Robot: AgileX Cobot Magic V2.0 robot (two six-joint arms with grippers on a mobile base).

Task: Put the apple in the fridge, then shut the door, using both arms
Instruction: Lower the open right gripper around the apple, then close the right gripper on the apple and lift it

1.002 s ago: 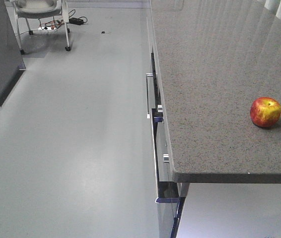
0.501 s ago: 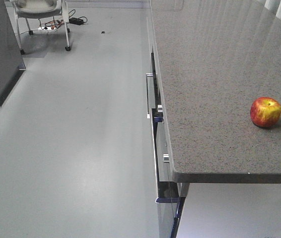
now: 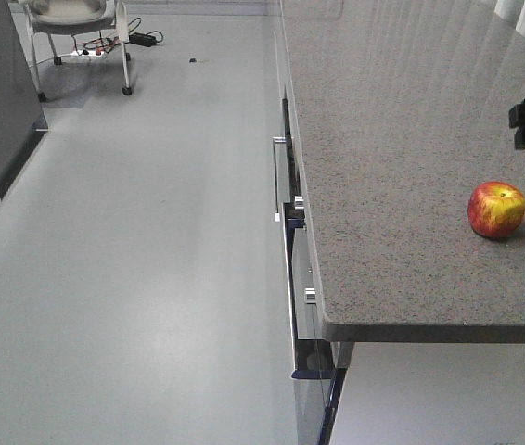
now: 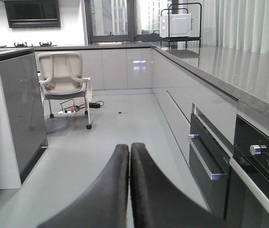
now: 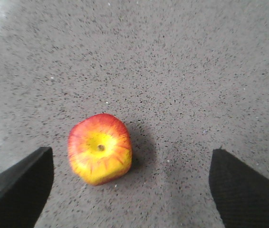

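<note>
While the right pincer (image 5: pixel 133 187) hangs wide open and empty above the apple (image 5: pixel 100 148), left of centre in its view, I'd nudge it that way before lowering and closing gently. The left pincer (image 4: pixel 129 190) is pinched together, empty. The speckled counter (image 5: pixel 196 71) looks flat; a chair (image 3: pixel 72 14) stands upper left in the front view.

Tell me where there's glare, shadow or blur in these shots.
Front view: glare streaks the counter, and the apple throws a small shadow to its right. Left wrist view: sharp, with bright windows and sheen on the cabinets. Right wrist view: apple slightly soft, glare blown out at top left.
</note>
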